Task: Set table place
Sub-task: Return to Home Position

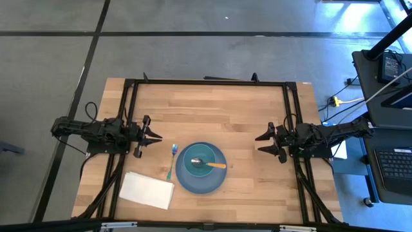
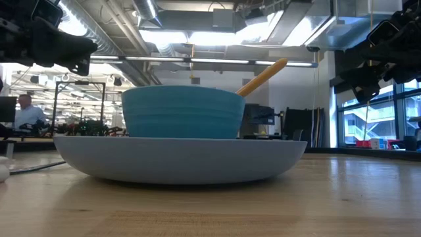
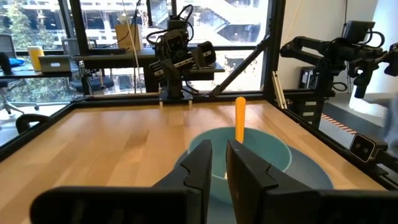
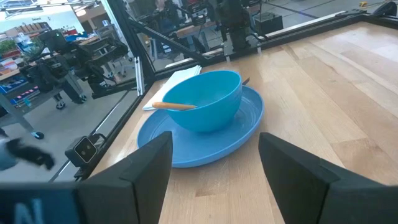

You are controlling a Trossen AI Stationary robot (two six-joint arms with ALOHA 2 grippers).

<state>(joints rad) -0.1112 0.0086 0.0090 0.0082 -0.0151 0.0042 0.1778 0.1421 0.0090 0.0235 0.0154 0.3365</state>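
Note:
A blue plate [image 1: 183, 182] lies on the wooden table [image 1: 212, 109] near its front edge. A teal bowl [image 1: 193, 171] stands on the plate. An orange-handled spoon [image 1: 217, 165] rests in the bowl, its handle leaning on the rim [image 2: 263, 76]. A teal-handled fork [image 1: 172, 161] lies flat just left of the plate. A white napkin [image 1: 147, 190] lies flat at the front left. My left gripper [image 1: 156, 139] hovers left of the plate, fingers nearly together and empty [image 3: 219, 152]. My right gripper [image 1: 259, 143] hovers right of the plate, open and empty [image 4: 214, 155].
The black metal frame [image 1: 206, 82] runs round the tabletop. Bare wood lies across the far half of the table and to the right of the plate. A cart with a laptop [image 1: 393, 164] stands beyond the right edge.

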